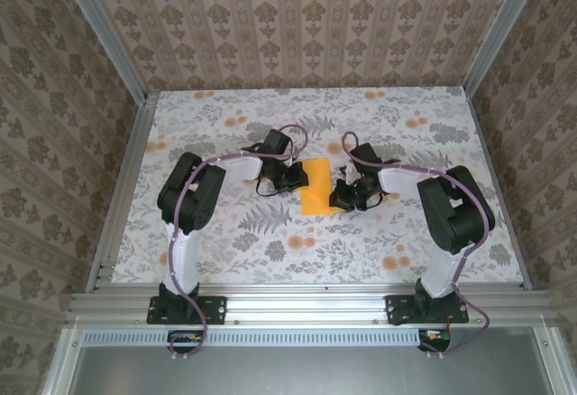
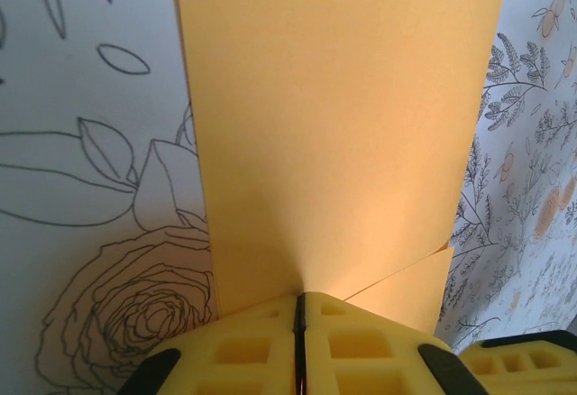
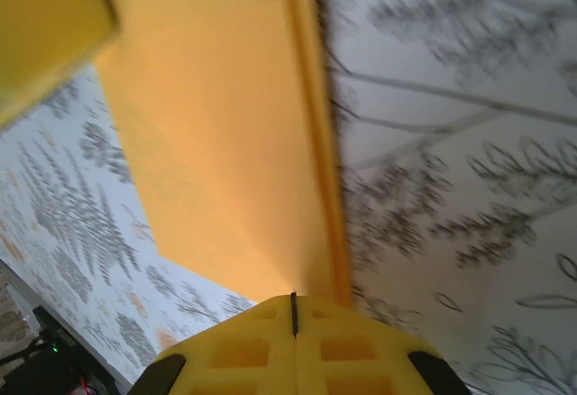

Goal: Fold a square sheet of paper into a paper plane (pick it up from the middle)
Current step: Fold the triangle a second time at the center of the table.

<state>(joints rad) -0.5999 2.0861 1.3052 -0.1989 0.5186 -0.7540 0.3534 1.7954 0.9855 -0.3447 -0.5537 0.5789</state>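
From above, both sets of fingers are lost under the dark wrists. In the wrist views the paper [image 1: 315, 189] runs off the top edge, and the right one is smeared by blur. The paper, folded to a narrow oblong, is mid-table between the arms, flat or lifted I cannot tell; the left gripper [image 2: 300, 303] and right gripper [image 3: 293, 303] each press yellow fingers together on its edge. The table [image 1: 225, 242] has a pale floral print, with brown damask walls [image 1: 306, 16] and an aluminium frame [image 1: 306, 305] around it.
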